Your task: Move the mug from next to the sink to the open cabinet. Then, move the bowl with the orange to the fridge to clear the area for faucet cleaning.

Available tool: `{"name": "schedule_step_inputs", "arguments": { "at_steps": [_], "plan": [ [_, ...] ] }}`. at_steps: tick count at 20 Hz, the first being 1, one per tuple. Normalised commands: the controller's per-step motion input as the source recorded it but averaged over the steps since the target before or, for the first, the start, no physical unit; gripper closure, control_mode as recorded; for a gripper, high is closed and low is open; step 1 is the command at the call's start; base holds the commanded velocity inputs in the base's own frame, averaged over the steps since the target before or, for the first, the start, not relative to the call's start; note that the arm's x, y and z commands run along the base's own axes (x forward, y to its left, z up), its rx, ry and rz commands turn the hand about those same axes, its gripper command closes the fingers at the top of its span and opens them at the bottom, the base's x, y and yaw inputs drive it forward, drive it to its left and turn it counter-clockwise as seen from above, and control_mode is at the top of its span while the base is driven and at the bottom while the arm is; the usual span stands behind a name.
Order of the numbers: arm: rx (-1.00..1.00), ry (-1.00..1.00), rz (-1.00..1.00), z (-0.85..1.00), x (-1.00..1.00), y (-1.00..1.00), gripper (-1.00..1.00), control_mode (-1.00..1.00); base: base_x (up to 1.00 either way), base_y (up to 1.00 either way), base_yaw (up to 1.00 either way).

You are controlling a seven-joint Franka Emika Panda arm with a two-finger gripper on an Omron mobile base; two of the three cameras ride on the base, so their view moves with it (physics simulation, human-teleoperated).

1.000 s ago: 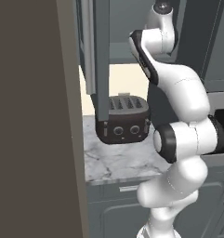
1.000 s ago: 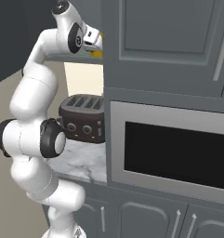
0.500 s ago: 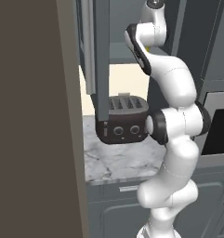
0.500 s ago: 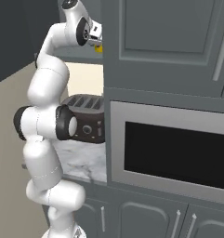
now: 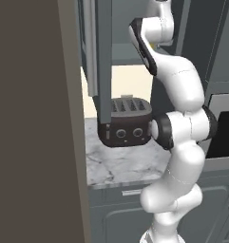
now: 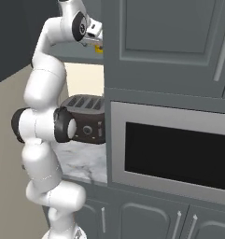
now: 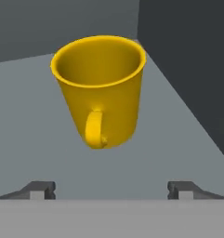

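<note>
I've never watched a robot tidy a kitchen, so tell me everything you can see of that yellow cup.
The mug is bright yellow, glossy and tapered, wider at its round open mouth, empty inside, with a small loop handle facing the camera. It stands upright on the light grey cabinet shelf beside a dark wall. The end effector is open, fingertips apart, touching nothing.

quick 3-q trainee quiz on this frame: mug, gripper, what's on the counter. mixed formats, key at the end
1. True or false: the fingers are clamped on the yellow mug.
2. Multiple choice: the mug sits on (A) the marble counter, (B) the grey shelf of the open cabinet, (C) the toaster.
3. Fill in: the dark appliance on the marble counter, behind the arm's elbow, is a ____.

Key:
1. False. In the hand view the fingers stand wide apart, and the mug is ahead of them, untouched.
2. B. The mug stands upright on the shelf with its handle facing the camera.
3. Toaster, with slots on top and round knobs on its front.
</note>
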Motion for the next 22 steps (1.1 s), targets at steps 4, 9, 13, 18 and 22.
{"name": "schedule_step_inputs", "arguments": {
  "at_steps": [4, 9, 13, 18, 22],
  "plan": [
    [0.00, -0.39, 0.00, -1.00, -1.00, -0.16, -1.00, -1.00, 0.00, 0.00, 0.00],
    [0.00, -0.27, 0.00, -1.00, -1.00, -0.21, -1.00, -1.00, 0.00, 0.00, 0.00],
    [-0.18, -0.02, 0.00, -1.00, -1.00, 0.00, -1.00, -1.00, 0.00, 0.00, 0.00],
    [-0.18, 0.00, -0.03, -1.00, -1.00, 0.13, -1.00, -1.00, 0.00, 0.00, 0.00],
    [0.01, -0.01, -0.12, -0.12, -0.38, -0.11, -1.00, -1.00, 0.00, 0.00, 0.00]
  ]
}}
